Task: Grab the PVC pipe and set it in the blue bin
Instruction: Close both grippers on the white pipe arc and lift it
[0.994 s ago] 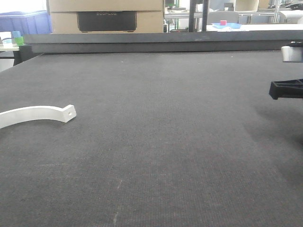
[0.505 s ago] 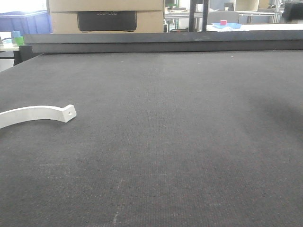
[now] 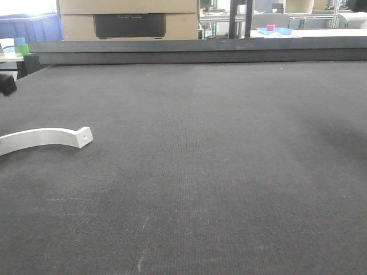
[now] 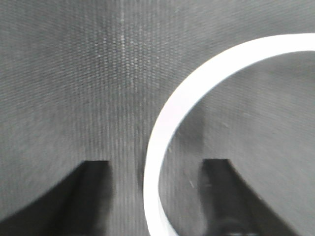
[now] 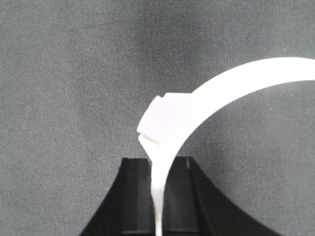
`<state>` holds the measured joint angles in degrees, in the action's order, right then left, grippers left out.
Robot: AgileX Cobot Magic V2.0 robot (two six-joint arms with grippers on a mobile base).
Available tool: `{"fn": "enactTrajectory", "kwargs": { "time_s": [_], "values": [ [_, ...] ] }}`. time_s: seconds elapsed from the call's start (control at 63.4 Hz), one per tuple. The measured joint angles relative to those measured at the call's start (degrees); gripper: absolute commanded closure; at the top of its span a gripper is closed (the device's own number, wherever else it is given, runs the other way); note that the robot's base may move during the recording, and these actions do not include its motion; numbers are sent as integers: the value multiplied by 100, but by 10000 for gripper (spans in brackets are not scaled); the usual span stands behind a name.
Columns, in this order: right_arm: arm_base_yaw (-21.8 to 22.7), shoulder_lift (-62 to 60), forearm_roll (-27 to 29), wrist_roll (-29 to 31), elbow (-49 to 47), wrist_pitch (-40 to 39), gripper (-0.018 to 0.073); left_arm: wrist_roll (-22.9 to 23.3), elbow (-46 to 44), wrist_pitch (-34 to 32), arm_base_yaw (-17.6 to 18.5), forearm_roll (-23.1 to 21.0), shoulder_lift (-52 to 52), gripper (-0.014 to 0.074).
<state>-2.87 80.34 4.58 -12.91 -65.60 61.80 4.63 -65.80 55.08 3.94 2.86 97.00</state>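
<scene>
One PVC pipe, a slim white arc with a holed square end, lies on the dark mat at the left. My left gripper hangs open low over the mat, and the arc of this PVC pipe runs between its two dark fingers without touching either. A black bit of the left gripper shows at the front view's left edge. My right gripper is shut on a second white PVC pipe, held above the mat. A dark bit of this gripper shows at the front view's top right corner. No blue bin shows for certain.
The dark mat covers the whole table up to a raised back edge. Behind it stand a cardboard box, a large blue crate at the far left and a small blue tray on a distant table.
The right gripper, at the front view's right edge one second ago, has risen to that view's top right corner. A black part of the left gripper has come in at the left edge. The pipe on the mat has not moved.
</scene>
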Motion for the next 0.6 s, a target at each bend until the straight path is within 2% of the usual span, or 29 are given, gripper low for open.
{"fn": "enactTrajectory", "kwargs": {
  "time_s": [0.379,0.6],
  "values": [
    [0,0,0,0,0,-33,727,0,11,-25,0,34,304,708],
    [0,-2,0,0,-37,-16,727,0,-147,279,0,34,227,708]
  ]
}}
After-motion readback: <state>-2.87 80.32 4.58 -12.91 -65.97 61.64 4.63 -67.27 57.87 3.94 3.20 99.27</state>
